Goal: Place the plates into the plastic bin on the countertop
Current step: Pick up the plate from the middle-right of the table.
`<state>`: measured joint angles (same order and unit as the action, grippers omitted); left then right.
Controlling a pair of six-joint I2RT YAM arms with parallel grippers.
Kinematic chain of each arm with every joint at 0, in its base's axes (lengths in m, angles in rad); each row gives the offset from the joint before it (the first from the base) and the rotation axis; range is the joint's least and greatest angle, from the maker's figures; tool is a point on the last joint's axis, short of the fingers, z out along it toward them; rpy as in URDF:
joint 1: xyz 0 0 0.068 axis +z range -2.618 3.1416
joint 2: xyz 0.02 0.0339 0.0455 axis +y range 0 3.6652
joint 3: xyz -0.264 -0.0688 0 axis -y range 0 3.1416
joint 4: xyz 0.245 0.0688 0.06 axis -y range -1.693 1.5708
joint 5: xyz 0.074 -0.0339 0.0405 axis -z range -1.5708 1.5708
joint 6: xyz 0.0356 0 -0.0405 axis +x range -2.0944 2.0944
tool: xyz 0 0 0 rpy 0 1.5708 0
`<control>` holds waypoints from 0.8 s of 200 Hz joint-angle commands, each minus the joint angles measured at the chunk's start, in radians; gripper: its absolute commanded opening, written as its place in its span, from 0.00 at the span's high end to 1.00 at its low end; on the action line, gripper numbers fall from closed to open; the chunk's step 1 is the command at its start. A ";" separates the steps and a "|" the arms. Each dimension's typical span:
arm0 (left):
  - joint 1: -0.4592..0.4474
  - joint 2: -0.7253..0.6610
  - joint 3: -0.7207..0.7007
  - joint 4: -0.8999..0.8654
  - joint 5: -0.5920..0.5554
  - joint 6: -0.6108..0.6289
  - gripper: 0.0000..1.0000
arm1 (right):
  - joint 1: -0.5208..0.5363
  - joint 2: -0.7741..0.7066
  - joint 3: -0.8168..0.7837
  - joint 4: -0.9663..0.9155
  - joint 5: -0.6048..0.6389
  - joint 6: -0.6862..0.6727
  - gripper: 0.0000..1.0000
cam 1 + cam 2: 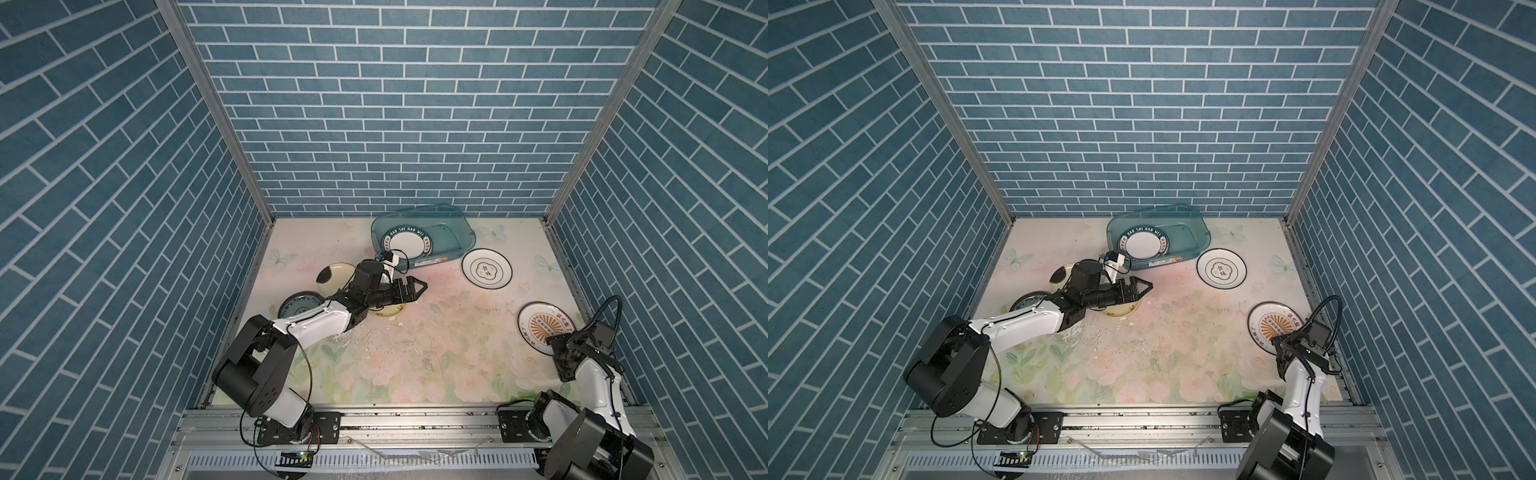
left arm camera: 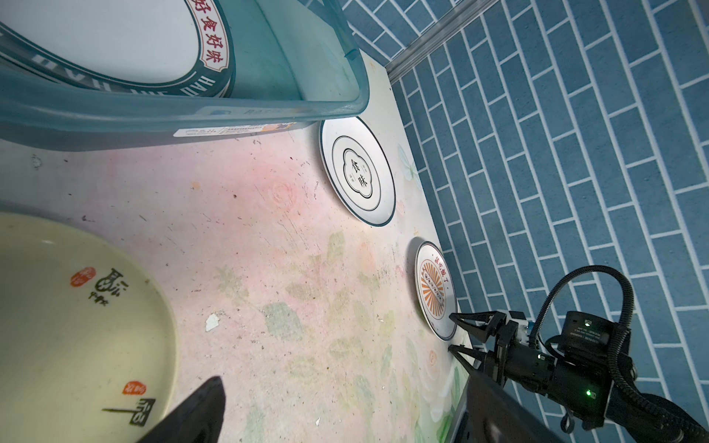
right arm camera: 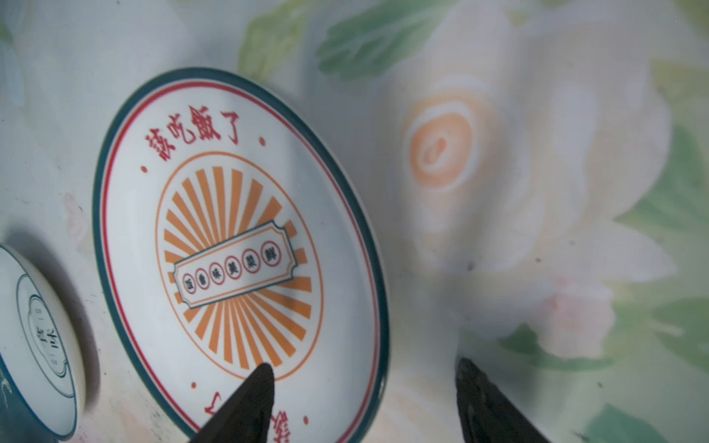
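The translucent teal plastic bin (image 1: 453,232) stands at the back of the countertop (image 1: 436,357), holding a green-rimmed lettered plate (image 1: 405,245). A white black-rimmed plate (image 1: 487,268) lies beside the bin's right end. At the right edge lies a sunburst plate (image 1: 540,324). My right gripper (image 3: 363,363) is open astride its near rim, one finger (image 3: 253,391) over the plate, the other outside. On the left lie a pale yellow plate (image 1: 332,277) and a teal patterned plate (image 1: 297,305). My left gripper (image 1: 422,289) hovers open and empty above another pale yellow plate (image 2: 76,326).
Blue brick-patterned walls close in the back and both sides. The countertop's middle is scuffed, with white chips (image 2: 211,321). A metal rail (image 1: 415,424) carrying both arm bases runs along the front edge. The right arm (image 2: 556,364) shows in the left wrist view.
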<state>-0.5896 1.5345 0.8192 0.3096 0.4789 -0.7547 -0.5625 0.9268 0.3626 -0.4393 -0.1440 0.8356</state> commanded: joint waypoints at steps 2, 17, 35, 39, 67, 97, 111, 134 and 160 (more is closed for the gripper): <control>-0.001 -0.007 0.025 -0.016 -0.006 0.025 0.00 | -0.012 0.064 -0.029 0.019 -0.041 -0.022 0.28; 0.002 -0.013 0.024 0.003 0.020 0.009 0.00 | -0.015 0.085 -0.025 0.042 -0.054 -0.028 0.31; 0.008 0.000 0.014 0.077 0.079 -0.042 0.01 | -0.019 0.109 -0.025 0.072 -0.076 -0.041 0.34; 0.008 0.005 0.015 0.092 0.092 -0.054 0.01 | -0.019 0.115 -0.025 0.078 -0.080 -0.044 0.35; 0.004 0.085 0.008 0.272 0.179 -0.179 0.00 | -0.024 0.175 -0.033 0.130 -0.117 -0.055 0.39; -0.032 0.203 0.027 0.454 0.214 -0.303 0.00 | -0.025 0.237 -0.052 0.202 -0.168 -0.055 0.42; -0.060 0.255 0.046 0.528 0.227 -0.340 0.00 | -0.025 0.248 -0.049 0.208 -0.174 -0.058 0.45; -0.089 0.313 0.075 0.593 0.236 -0.404 0.00 | -0.025 0.252 -0.047 0.214 -0.178 -0.064 0.52; -0.095 0.314 0.078 0.579 0.223 -0.399 0.00 | -0.025 0.253 -0.054 0.227 -0.183 -0.067 0.62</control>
<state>-0.6796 1.8565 0.8715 0.8089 0.6880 -1.1217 -0.5900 1.1446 0.3645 -0.1127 -0.3134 0.7658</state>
